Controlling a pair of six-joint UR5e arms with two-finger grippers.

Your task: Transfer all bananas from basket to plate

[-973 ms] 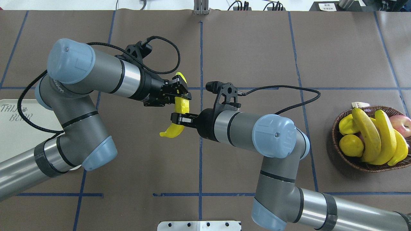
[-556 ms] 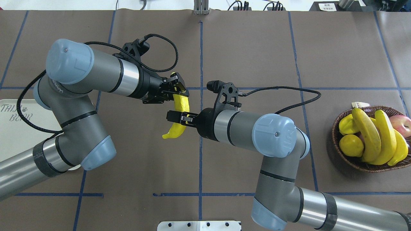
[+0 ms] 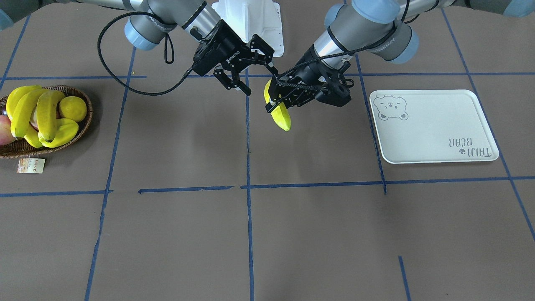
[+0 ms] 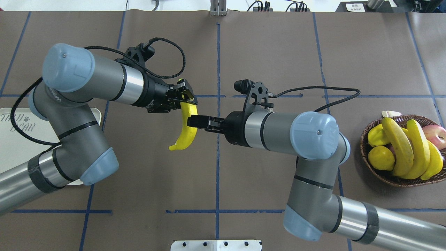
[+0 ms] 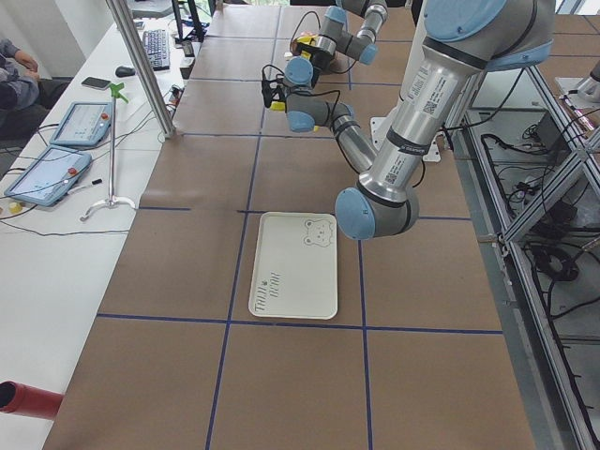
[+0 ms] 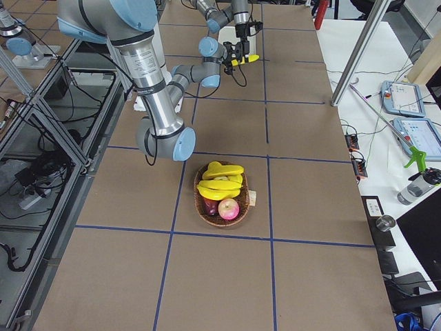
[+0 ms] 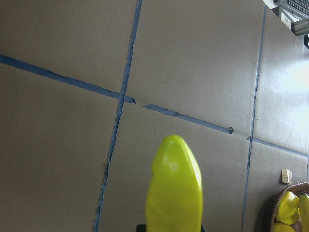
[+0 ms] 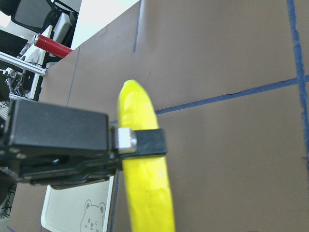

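Brown paper crossed with blue tape lines covers the surface (image 4: 264,52). White, with a grey bear drawing and lettering, the plate (image 3: 439,125) lies well out to the left tool's own side, apart from it. Far behind the right tool, at that arm's end of the surface, sits the wicker basket (image 4: 364,139). It holds three bananas (image 4: 400,150) lying over a lemon (image 4: 381,158), a starfruit (image 4: 376,136) and a red apple (image 4: 435,134), and its paper tag (image 3: 30,165) rests just beside it. Between the two containers, the left tool (image 3: 276,101) is clamped around the middle of a fourth banana (image 4: 186,134), which hangs clear of the surface and over neither container. The right tool (image 3: 253,77) faces it with its jaws spread, apart from the fruit in the front-facing view.
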